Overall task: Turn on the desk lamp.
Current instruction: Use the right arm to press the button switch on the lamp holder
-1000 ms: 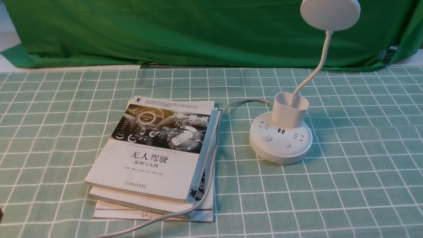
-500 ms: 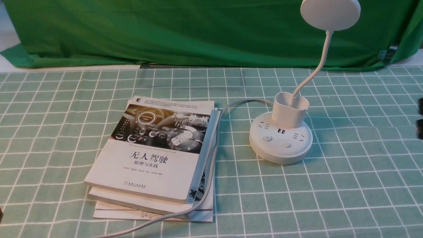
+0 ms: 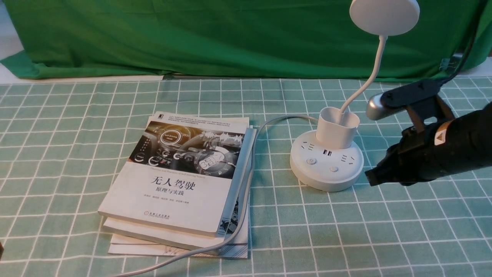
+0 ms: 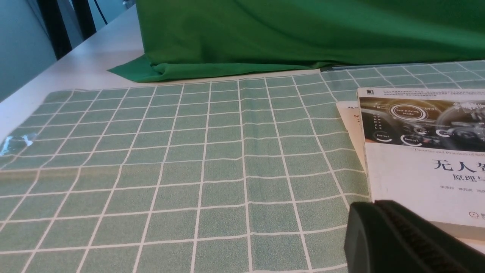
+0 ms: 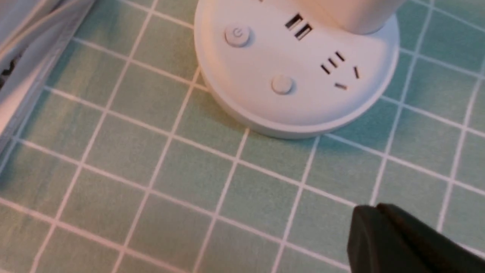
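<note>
The white desk lamp [image 3: 326,165] stands right of centre on the checked cloth, its disc head [image 3: 384,15] high on a thin curved neck above a cup-like holder [image 3: 337,129]. Its round base [image 5: 299,76] carries a power-symbol button [image 5: 237,35], a plain button [image 5: 282,84] and sockets. The lamp looks unlit. My right gripper [image 3: 371,179] hovers just right of the base, shut and empty, its black tip [image 5: 373,212] a short way off the base's rim. My left gripper [image 4: 375,206] is shut and empty well short of the books.
A stack of books [image 3: 184,181] lies left of the lamp, and the lamp's grey cable [image 3: 246,192] runs over its right edge to the table's front. A green curtain [image 3: 230,34] hangs along the back. The checked cloth [image 3: 384,231] covers the table.
My right arm has come into the front view from the right edge and moved leftward to just beside the lamp's base. The lamp and books have not moved.
</note>
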Robot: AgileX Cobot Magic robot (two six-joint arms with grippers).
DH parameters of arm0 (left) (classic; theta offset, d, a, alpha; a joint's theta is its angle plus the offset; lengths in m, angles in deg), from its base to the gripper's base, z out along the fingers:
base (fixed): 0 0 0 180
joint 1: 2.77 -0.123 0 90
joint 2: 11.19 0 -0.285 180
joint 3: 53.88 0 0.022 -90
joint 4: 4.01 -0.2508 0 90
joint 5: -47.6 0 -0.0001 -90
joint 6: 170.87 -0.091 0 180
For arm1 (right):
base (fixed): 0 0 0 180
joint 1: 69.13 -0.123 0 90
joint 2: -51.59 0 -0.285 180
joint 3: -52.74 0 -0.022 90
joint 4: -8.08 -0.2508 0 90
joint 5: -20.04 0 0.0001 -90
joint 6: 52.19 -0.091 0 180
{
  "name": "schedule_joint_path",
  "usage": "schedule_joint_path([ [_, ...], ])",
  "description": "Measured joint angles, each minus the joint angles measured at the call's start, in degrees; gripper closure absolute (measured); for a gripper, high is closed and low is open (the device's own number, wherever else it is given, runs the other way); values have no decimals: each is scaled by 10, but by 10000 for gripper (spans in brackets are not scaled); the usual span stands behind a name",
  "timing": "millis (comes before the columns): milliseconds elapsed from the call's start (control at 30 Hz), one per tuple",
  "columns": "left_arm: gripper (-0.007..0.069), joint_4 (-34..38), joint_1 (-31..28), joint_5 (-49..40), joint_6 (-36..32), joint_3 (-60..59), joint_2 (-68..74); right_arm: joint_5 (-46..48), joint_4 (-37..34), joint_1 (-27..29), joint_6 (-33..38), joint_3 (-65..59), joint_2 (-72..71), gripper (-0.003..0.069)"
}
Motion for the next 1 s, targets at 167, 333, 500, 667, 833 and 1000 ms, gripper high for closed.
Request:
schedule_joint_path([
  [167, 603, 0, 0, 0, 0, 0, 0, -4, -46, 0, 34, 44, 62, 631],
  [333, 603, 0, 0, 0, 0, 0, 0, -19, -62, 0, 48, 69, 113, 631],
  [500, 603, 0, 0, 0, 0, 0, 0, -44, -66, 0, 49, 73, 138, 631],
  [667, 603, 0, 0, 0, 0, 0, 0, -65, -73, -1, 55, 78, 154, 631],
  [833, 603, 0, 0, 0, 0, 0, 0, -92, -76, -11, 56, 78, 168, 631],
  [1000, 603, 0, 0, 0, 0, 0, 0, -106, -78, -13, 57, 78, 180, 631],
])
